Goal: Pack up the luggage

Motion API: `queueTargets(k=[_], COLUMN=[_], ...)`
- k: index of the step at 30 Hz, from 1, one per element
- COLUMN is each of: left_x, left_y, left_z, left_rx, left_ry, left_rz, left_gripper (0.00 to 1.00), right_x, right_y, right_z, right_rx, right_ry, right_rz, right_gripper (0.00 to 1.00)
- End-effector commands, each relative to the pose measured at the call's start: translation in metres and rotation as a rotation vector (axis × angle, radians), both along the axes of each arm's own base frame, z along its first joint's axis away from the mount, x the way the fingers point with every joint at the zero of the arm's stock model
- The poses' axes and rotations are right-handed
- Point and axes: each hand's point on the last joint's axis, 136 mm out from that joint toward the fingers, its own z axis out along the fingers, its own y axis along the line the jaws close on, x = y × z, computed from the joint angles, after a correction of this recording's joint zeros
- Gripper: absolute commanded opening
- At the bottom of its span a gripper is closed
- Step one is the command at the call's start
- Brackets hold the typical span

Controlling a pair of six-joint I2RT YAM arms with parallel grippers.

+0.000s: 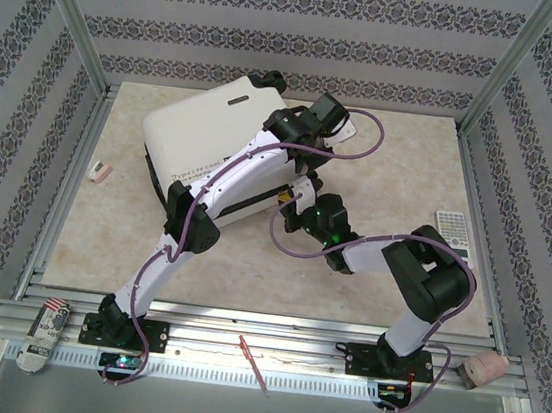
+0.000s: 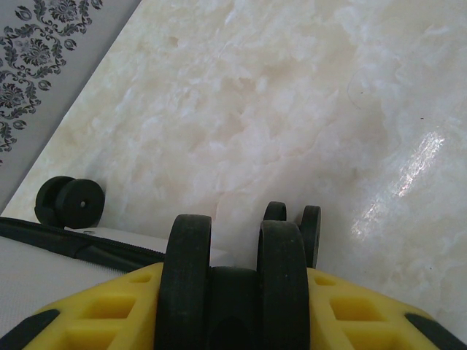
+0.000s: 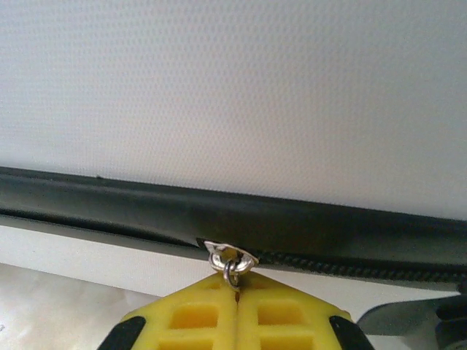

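Seemingly zips the suitcase (image 1: 215, 129), far-left on the table (image 1: 390, 180), right jaws clamped on the zip pull (image 3: 231, 262), left jaws gripping a wheel (image 2: 281, 277) (a brace); needs a steady drag along the seam (image 3: 219, 219).

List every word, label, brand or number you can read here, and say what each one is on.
No text here can be read with certainty.
Black lettering on the side of the small white hard-shell suitcase: too blurred to read.
Print on the printed can at the near left rail: too small.
Key marks on the white keypad device at the right: too small.
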Motion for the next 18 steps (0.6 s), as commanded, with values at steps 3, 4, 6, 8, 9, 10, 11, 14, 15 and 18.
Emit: queueTargets(k=[3, 4, 6, 8, 9, 10, 11, 14, 15, 18], left_x=[0.0, -0.001, -0.002, -0.004, -0.005, -0.006, -0.008, -0.013, -0.015, -0.02], left_y=[0.013, 0.014, 0.015, 0.014, 0.014, 0.014, 0.014, 0.015, 0.016, 0.018], left_z=[0.05, 0.05, 0.049, 0.049, 0.05, 0.05, 0.051, 0.051, 0.05, 0.046], left_rx=[-0.111, -0.112, -0.114, -0.121, -0.129, -0.135, -0.143, -0.154, -0.153, -0.166], left_ry=[-0.063, -0.061, -0.056, -0.052, -0.048, -0.045, -0.042, -0.036, -0.035, -0.025], left_rz=[0.104, 0.104, 0.104, 0.101, 0.1, 0.096, 0.092, 0.085, 0.084, 0.081], left_gripper=[0.08, 0.08, 0.08, 0.07, 0.07, 0.07, 0.07, 0.07, 0.07, 0.07], right_x=[0.023, 0.026, 0.032, 0.038, 0.04, 0.043, 0.046, 0.052, 0.052, 0.048], right_y=[-0.029, -0.033, -0.044, -0.052, -0.055, -0.058, -0.06, -0.07, -0.071, -0.069], right_z=[0.031, 0.031, 0.031, 0.03, 0.028, 0.027, 0.026, 0.024, 0.024, 0.028], right_rx=[0.052, 0.058, 0.062, 0.064, 0.061, 0.06, 0.059, 0.067, 0.076, 0.092], right_ry=[-0.074, -0.068, -0.062, -0.056, -0.051, -0.045, -0.04, -0.029, -0.026, -0.038], right_rz=[-0.189, -0.221, -0.295, -0.355, -0.378, -0.396, -0.411, -0.458, -0.453, -0.421], right_gripper=[0.0, 0.0, 0.0, 0.0, 0.0, 0.0, 0.0, 0.0, 0.0, 0.0])
